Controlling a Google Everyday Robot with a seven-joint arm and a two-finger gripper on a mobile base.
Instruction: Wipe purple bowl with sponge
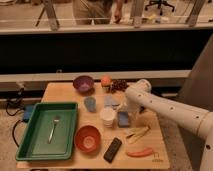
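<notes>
Wooden table point(62, 93) with green tray point(50, 106), purple bowl point(83, 83), orange bowl point(88, 138), white cup point(107, 116), perhaps sponge point(123, 119) under jaws.

White arm point(170, 110) is extending in from the frame's R edge, its long link slanting up twd the L. At the top, the bulky joint point(141, 90) is bending hard, w/ the last section pointing down. The tool point(125, 114) is hanging low over the mid-R part of the counter point(60, 94), aiming down, close to the surface. Arm shell is showing small dark dots along its length.
</notes>
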